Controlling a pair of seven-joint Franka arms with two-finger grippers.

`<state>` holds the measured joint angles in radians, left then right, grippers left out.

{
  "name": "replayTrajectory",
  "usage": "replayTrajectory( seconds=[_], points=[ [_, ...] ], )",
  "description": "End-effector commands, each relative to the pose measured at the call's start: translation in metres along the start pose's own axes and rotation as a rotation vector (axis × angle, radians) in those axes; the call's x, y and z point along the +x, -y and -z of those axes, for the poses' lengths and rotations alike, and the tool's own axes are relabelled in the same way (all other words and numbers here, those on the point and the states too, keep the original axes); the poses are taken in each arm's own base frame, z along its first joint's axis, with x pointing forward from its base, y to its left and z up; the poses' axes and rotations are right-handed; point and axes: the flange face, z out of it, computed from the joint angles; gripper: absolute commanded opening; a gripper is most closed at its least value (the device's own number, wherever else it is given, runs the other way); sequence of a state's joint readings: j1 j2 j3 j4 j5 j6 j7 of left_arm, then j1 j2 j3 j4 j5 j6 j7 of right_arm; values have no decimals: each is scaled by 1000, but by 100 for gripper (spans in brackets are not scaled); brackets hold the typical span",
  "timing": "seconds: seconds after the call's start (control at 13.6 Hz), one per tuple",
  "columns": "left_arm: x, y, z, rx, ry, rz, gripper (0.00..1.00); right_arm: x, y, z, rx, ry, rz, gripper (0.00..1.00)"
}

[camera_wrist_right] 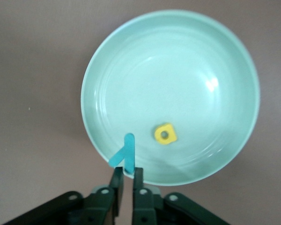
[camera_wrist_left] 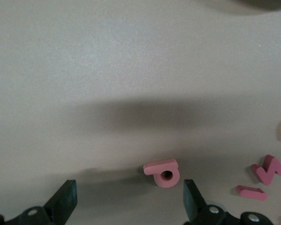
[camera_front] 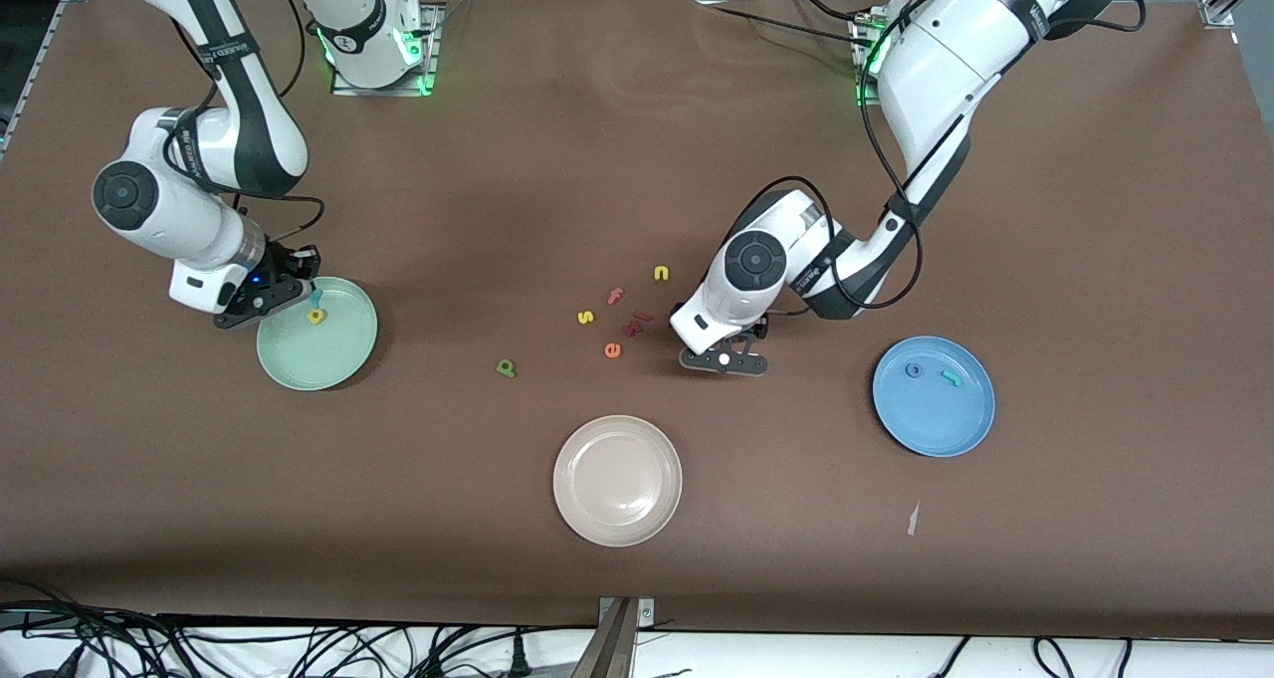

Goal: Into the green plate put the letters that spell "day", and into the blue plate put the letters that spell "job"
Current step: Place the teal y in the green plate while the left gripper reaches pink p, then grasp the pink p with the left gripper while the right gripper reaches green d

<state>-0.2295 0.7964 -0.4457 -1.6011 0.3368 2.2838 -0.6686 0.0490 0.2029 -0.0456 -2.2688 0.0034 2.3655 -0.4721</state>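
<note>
My right gripper hangs over the rim of the green plate, shut on a teal "y" that sticks out from its fingertips. A yellow "a" lies in the plate. In the front view this plate sits toward the right arm's end. My left gripper is open, low over the table, with the salmon "b" lying between its fingers, close to one of them. The blue plate holds the blue "o" and the teal "j". The green "d" lies loose on the table.
Beside the left gripper lie a yellow "n", a red "f", a yellow "s", an orange "e" and dark red letters. A beige plate sits nearer the front camera.
</note>
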Motion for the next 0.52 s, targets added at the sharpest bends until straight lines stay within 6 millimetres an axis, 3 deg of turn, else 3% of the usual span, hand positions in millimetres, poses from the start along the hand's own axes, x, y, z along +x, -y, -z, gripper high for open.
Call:
replayTrajectory(
  seconds=[0.0,0.15,0.44],
  points=[
    [-1,-18,-7,35,-30,-40,98,-10,7,0,6,3,-3,100],
    [10,-21,-9,33,-53,-48,92,-9,7,0,6,0,-3,100],
    [9,-26,-12,51,-68,-79,86,-3,8,8,-2,-22,-2,100]
  ],
)
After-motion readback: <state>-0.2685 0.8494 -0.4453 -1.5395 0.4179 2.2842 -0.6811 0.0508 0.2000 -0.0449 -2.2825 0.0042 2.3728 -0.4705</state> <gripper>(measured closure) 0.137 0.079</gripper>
